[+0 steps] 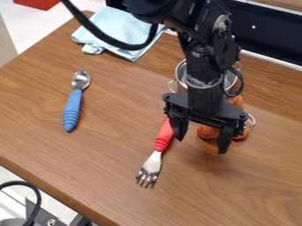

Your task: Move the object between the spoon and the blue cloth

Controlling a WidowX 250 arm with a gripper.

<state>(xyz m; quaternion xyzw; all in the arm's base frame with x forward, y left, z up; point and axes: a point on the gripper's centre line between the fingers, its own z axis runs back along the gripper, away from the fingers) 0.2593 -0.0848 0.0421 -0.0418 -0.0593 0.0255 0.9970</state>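
The wood-grain counter carries a crumpled light-blue cloth by its far left corner. A blue-handled spoon lies towards the left, bowl towards the far edge. Near the middle is a red-handled fork, tines towards the near edge. A metal pot sits towards the far edge; on its near side is a partly hidden orange-brown object.
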